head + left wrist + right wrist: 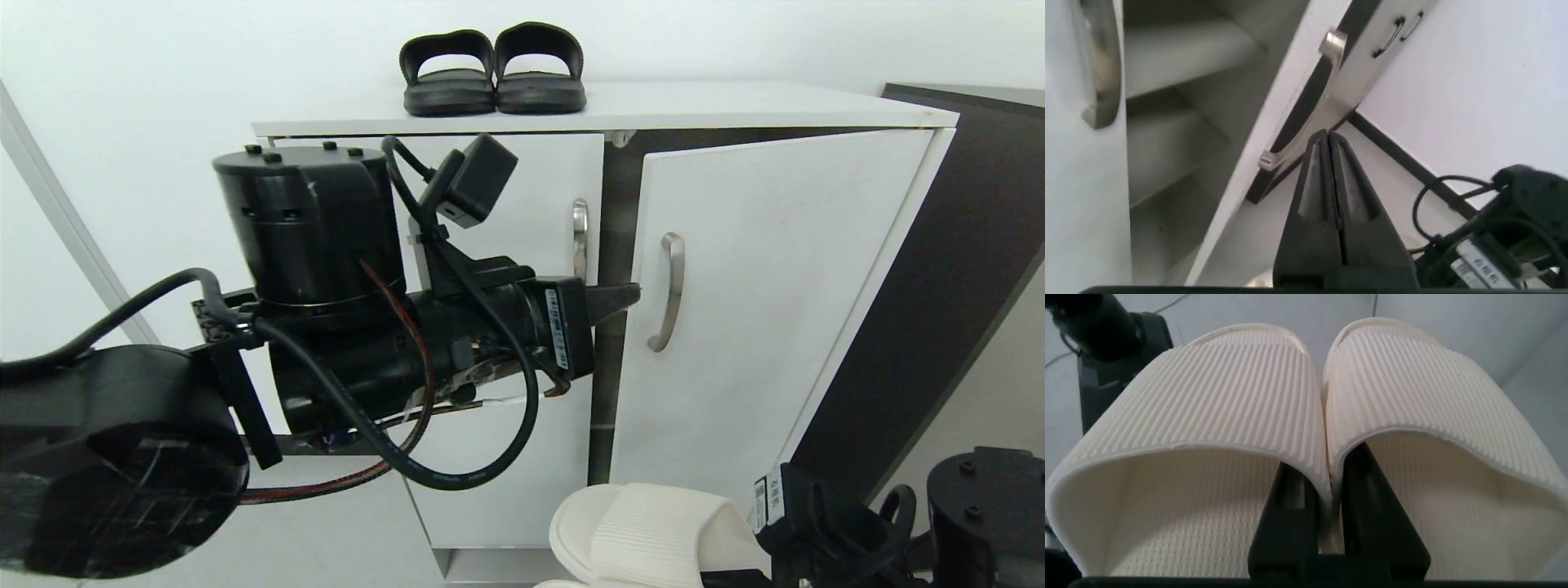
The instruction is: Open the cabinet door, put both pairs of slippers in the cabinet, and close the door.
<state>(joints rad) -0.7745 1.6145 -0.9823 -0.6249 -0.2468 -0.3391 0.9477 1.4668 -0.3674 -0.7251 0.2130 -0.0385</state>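
White two-door cabinet point(759, 102) against a white wall. Right door point(775, 286) is ajar, with a dark gap between it and the shut left door point(543, 175). Each door has a curved metal handle: right one point(669, 290), left one point(580, 237).

Pair of black slide slippers point(457, 90) sits side by side on the cabinet top, toes toward the wall.

Left end effector point(630, 294) is level with the handles. Its fingers are pressed together with nothing between them, and the tip is in the gap just beside the right door's free edge. Cannot tell if it touches the door. The left wrist view shows white inner shelves point(1176, 49) past the open door.

Pair of cream-white ribbed foam slippers point(645, 531) is held low in front of the cabinet, below the right door. Right end effector point(1327, 531) is clamped on the pair's two adjoining inner walls, one finger inside each slipper.
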